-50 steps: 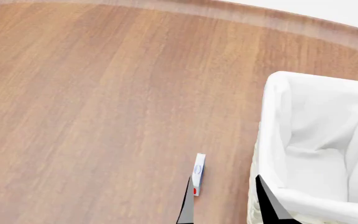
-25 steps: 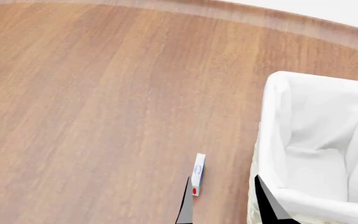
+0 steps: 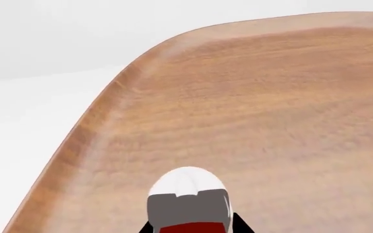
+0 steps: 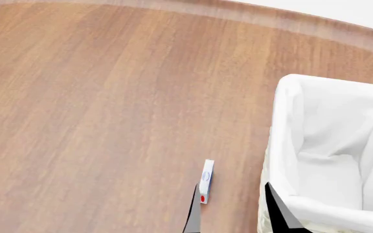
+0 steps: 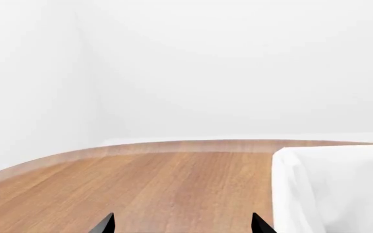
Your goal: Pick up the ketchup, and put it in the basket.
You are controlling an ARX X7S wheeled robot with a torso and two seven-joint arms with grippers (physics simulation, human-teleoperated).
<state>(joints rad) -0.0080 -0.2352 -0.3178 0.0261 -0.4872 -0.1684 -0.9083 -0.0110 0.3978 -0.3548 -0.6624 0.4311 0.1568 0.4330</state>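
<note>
In the left wrist view the ketchup [image 3: 188, 194] fills the space between my left gripper's [image 3: 196, 228] black fingers: a white rounded cap, grey in shade, with dark red body below. The fingers press against both its sides. This gripper is outside the head view. The basket [image 4: 283, 121], with its white cloth liner over the rim, stands at the right of the head view and also shows in the right wrist view [image 5: 290, 184]. My right gripper [image 4: 235, 211] is open and empty beside the basket's near left corner, and its two fingertips stand wide apart in its own view [image 5: 183, 224].
A small flat white thing [image 4: 206, 180] with a blue mark and a red dot sits just ahead of my right gripper's left fingertip. The wooden table [image 4: 109, 121] stretches left and far. Its rounded edge shows in the left wrist view [image 3: 95, 126].
</note>
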